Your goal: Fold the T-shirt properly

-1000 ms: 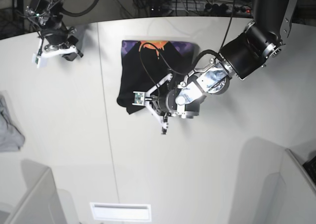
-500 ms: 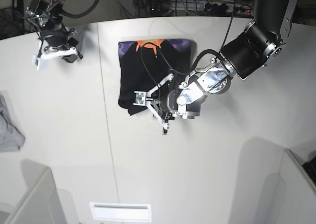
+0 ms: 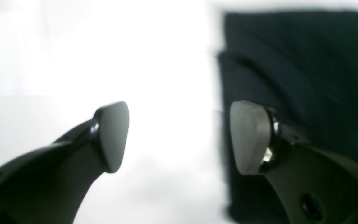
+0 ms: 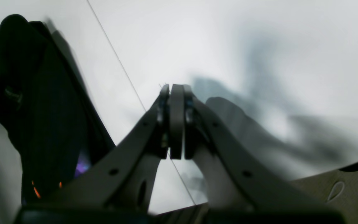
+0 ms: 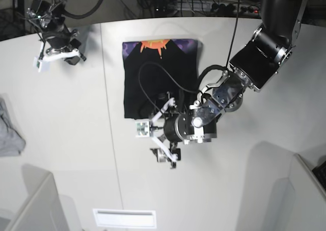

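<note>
The black T-shirt (image 5: 153,75) lies folded flat at the table's back middle, its orange and purple print along the far edge. My left gripper (image 5: 165,157) is open and empty just in front of the shirt's near edge. In the left wrist view the left gripper (image 3: 179,137) has its jaws wide apart over the bare table, and the shirt (image 3: 306,68) lies to the right, behind the right finger. My right gripper (image 5: 57,55) hovers at the back left, away from the shirt. In the right wrist view the right gripper (image 4: 176,124) is shut on nothing, with the shirt (image 4: 42,109) at the left.
A small light-grey cloth (image 5: 10,134) lies at the table's left edge. Grey box walls stand at the front left (image 5: 35,205) and front right (image 5: 305,185). A white slot (image 5: 125,218) sits at the front edge. Cables trail from the left arm over the shirt.
My left gripper has moved off the shirt's near edge toward the front of the table. The shirt's near corner now lies flatter. The right arm has barely moved.
</note>
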{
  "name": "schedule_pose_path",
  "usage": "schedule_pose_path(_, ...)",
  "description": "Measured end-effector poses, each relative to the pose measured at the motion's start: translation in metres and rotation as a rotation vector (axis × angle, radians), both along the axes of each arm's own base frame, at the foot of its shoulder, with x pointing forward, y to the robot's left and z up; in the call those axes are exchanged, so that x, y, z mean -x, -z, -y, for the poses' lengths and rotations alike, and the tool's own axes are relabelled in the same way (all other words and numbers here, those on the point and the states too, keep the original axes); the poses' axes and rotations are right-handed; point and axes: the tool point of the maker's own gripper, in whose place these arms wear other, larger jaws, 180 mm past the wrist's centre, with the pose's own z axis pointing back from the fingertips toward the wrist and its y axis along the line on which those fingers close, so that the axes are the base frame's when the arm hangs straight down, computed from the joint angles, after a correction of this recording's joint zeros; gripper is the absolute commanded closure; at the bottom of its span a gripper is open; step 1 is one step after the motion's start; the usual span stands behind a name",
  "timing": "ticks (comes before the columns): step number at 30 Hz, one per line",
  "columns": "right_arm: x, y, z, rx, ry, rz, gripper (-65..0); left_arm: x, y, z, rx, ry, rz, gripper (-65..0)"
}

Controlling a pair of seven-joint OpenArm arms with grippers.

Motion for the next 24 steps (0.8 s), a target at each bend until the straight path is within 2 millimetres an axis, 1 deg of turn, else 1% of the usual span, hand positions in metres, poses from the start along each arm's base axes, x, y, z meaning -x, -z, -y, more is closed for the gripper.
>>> schedule_pose_path(1,0.001,0.000,0.000,0.002,0.000,-0.001,0.0,-0.004,-0.015,-0.002,0.040,-0.025,0.032,-42.0)
schedule_pose_path(2,0.000,0.000,0.001,0.004,-0.001,0.000,0.0,-0.007,-0.027,-0.006,0.082,-0.059,0.057,-34.6)
schedule_pose_path(3,-0.002,-0.002,0.005,0.020,-0.001,0.013,0.0,-0.006,-0.034,-0.010,0.108,-0.073,0.070,-26.3)
schedule_pose_path(4,-0.004,-0.005,0.010,0.044,-0.002,0.029,0.0,-0.002,-0.037,-0.013,0.130,-0.085,0.075,-16.6)
schedule_pose_path(5,-0.006,-0.008,0.017,0.067,0.001,0.046,0.0,0.003,-0.038,-0.017,0.146,-0.095,0.075,-4.9)
schedule_pose_path(6,-0.006,-0.011,0.025,0.097,0.009,0.065,0.0,0.010,-0.037,-0.021,0.149,-0.100,0.070,0.0)
schedule_pose_path(7,-0.004,-0.012,0.030,0.118,0.011,0.069,0.0,0.015,-0.037,-0.025,0.158,-0.113,0.071,0.0)
schedule_pose_path(9,0.004,-0.015,0.034,0.142,0.006,0.067,0.0,0.025,-0.041,-0.030,0.200,-0.123,0.073,0.0)
schedule_pose_path(10,0.007,-0.017,0.035,0.153,0.004,0.070,0.0,0.031,-0.042,-0.035,0.220,-0.132,0.070,0.0)
schedule_pose_path(13,0.010,-0.026,0.044,0.213,-0.033,0.102,0.0,0.037,-0.032,-0.071,0.182,-0.230,0.067,0.0)
schedule_pose_path(14,0.011,-0.028,0.044,0.223,-0.058,0.112,0.0,0.040,-0.031,-0.079,0.182,-0.250,0.069,0.0)
schedule_pose_path(15,0.014,-0.027,0.041,0.226,-0.088,0.112,0.0,0.042,-0.035,-0.082,0.217,-0.248,0.083,0.0)
schedule_pose_path(16,0.019,-0.025,0.038,0.222,-0.107,0.106,0.0,0.048,-0.039,-0.078,0.272,-0.221,0.087,0.0)
schedule_pose_path(17,0.023,-0.024,0.036,0.220,-0.123,0.100,0.0,0.055,-0.040,-0.076,0.317,-0.194,0.082,0.0)
schedule_pose_path(18,0.029,-0.021,0.035,0.217,-0.129,0.084,0.0,0.063,-0.038,-0.077,0.345,-0.172,0.075,0.0)
schedule_pose_path(19,0.035,-0.019,0.035,0.218,-0.134,0.065,0.0,0.073,-0.029,-0.083,0.338,-0.168,0.056,0.0)
schedule_pose_path(21,0.043,-0.017,0.033,0.221,-0.150,0.051,0.0,0.098,-0.005,-0.096,0.299,-0.160,-0.004,0.0)
schedule_pose_path(22,0.046,-0.017,0.031,0.221,-0.167,0.052,0.0,0.113,0.004,-0.098,0.305,-0.149,-0.038,0.0)
schedule_pose_path(24,0.048,-0.020,0.027,0.226,-0.193,0.077,0.0,0.140,0.015,-0.094,0.344,-0.119,-0.101,0.0)
